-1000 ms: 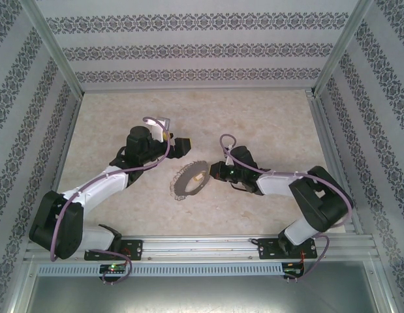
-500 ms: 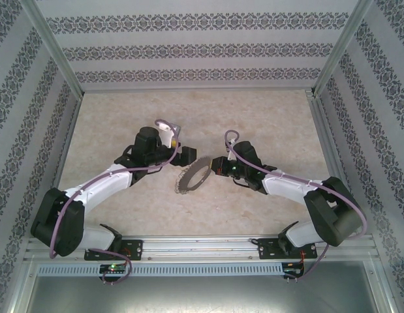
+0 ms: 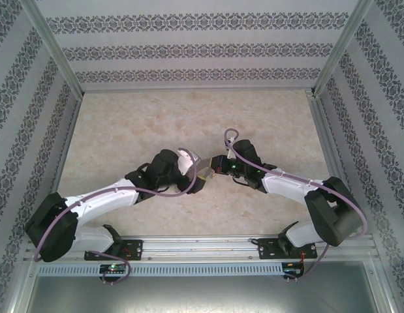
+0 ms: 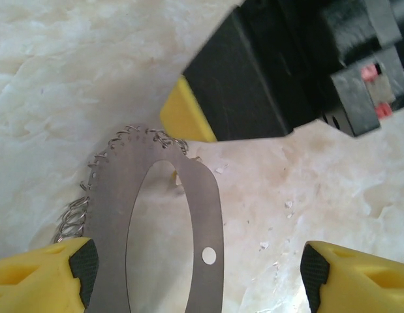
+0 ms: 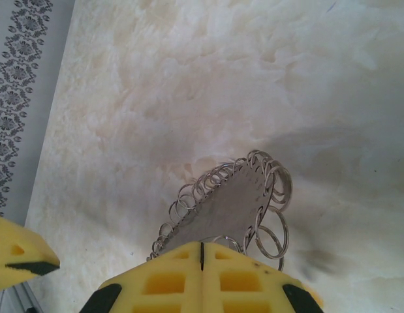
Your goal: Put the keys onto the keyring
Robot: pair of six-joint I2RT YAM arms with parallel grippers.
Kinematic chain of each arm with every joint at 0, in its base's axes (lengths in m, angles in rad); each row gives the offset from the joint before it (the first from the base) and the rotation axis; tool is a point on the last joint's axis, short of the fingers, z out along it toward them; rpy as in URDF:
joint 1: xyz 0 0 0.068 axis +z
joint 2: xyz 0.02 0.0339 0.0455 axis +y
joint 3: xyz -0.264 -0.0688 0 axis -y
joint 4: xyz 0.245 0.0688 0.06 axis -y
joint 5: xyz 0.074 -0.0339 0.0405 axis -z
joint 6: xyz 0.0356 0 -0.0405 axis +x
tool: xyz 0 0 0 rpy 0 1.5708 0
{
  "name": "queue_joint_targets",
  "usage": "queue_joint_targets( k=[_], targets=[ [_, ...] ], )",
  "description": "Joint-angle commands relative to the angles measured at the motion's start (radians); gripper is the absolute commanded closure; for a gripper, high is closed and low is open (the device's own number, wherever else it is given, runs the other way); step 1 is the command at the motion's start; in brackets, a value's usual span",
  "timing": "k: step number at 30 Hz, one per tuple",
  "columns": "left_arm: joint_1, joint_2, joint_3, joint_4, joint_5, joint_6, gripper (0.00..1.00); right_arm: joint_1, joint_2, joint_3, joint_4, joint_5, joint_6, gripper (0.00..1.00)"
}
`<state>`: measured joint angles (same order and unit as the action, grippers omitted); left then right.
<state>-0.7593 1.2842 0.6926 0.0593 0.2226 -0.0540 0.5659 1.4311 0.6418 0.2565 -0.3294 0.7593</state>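
Since a second ago the left arm has swung toward the front near the table's middle, and its jaws, then at their widest, have begun to narrow. Nearest the bases, the left gripper (image 3: 200, 177) now hangs over the keyring (image 4: 110, 189), a large thin grey metal hoop with small wire loops beading its rim. Its yellow, black-padded jaws stand wide apart astride the hoop, one pad just beside the outer edge, not clamped on it. Just beyond, the right gripper (image 5: 202, 251) has its yellow fingers pressed together on the hoop's edge, holding it tilted up on edge over the pale marbled tabletop (image 3: 188, 117). Farther back the tabletop runs to the patterned back wall (image 3: 202, 49). As for progress, I judge the task barely begun: the visible rim carries wire loops alone, so threading the keys is all left to do
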Motion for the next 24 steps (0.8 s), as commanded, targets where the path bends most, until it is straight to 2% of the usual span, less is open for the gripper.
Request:
queue_joint_targets(
  k=[1, 6, 13, 19, 24],
  targets=[
    [-0.053, -0.018, -0.010, 0.007, -0.131, 0.101, 0.18, 0.006, 0.004, 0.032, 0.007, 0.009, -0.014, 1.00],
    [-0.110, 0.023, -0.008, 0.017, -0.192, 0.137, 0.18, 0.006, 0.005, 0.032, 0.011, 0.005, -0.012, 1.00],
    [-0.163, 0.103, 0.011, 0.032, -0.219, 0.171, 0.21, 0.008, 0.001, 0.033, 0.010, 0.004, -0.013, 1.00],
    [-0.186, 0.165, 0.042, 0.047, -0.313, 0.185, 0.23, 0.009, -0.004, 0.030, 0.009, 0.004, -0.012, 1.00],
    [-0.196, 0.202, 0.057, 0.082, -0.391, 0.200, 0.29, 0.009, -0.003, 0.030, 0.010, 0.004, -0.012, 1.00]
  ],
)
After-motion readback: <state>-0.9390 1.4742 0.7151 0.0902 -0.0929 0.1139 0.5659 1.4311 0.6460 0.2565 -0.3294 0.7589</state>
